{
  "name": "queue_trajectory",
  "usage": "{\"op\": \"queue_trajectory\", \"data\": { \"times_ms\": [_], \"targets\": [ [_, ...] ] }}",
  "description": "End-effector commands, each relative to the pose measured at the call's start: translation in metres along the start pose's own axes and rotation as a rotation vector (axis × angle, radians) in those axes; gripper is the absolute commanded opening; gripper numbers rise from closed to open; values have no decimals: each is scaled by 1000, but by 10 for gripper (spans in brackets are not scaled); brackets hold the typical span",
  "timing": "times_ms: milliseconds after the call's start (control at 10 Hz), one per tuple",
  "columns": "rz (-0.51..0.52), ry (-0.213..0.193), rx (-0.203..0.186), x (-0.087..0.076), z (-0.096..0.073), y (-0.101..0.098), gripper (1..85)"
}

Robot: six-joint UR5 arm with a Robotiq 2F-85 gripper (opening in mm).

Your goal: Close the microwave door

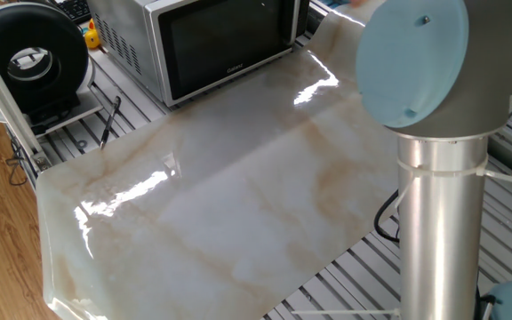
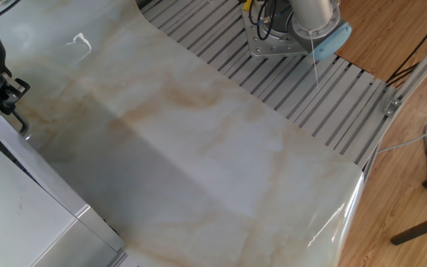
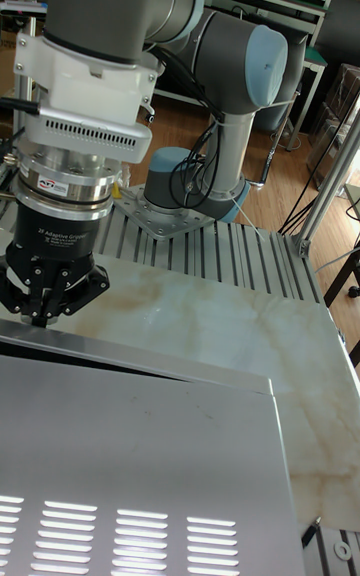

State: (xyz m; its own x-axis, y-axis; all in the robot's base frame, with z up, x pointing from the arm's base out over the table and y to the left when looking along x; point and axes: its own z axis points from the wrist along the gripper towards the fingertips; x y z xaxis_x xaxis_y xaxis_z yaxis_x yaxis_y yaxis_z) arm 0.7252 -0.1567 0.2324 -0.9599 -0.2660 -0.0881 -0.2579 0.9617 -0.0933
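Microwave (image 1: 194, 40): stood at the far end of the marble-patterned tabletop (image 1: 229, 196), vented side slots facing the black round fan-like device (image 1: 29, 58).
Microwave door (image 1: 229, 40): dark glass panel stood slightly ajar from the silver body; small white logo at its lower edge, too small to read.
Gripper (image 3: 48, 311): hung just past the microwave's top front edge, black fingers drawn close together, holding nothing visible; body lettering read "Adaptive Gripper".
Arm (image 3: 215, 56): grey with pale blue joint caps, base bolted to the slatted table.
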Motion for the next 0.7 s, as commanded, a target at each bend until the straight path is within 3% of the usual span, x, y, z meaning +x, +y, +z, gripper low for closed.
{"op": "queue_trajectory", "data": {
  "times_ms": [0, 600],
  "targets": [
    [-8, 2, 5, -3, -1, -1, 13],
    [-22, 2, 5, -7, 0, -1, 13]
  ]
}}
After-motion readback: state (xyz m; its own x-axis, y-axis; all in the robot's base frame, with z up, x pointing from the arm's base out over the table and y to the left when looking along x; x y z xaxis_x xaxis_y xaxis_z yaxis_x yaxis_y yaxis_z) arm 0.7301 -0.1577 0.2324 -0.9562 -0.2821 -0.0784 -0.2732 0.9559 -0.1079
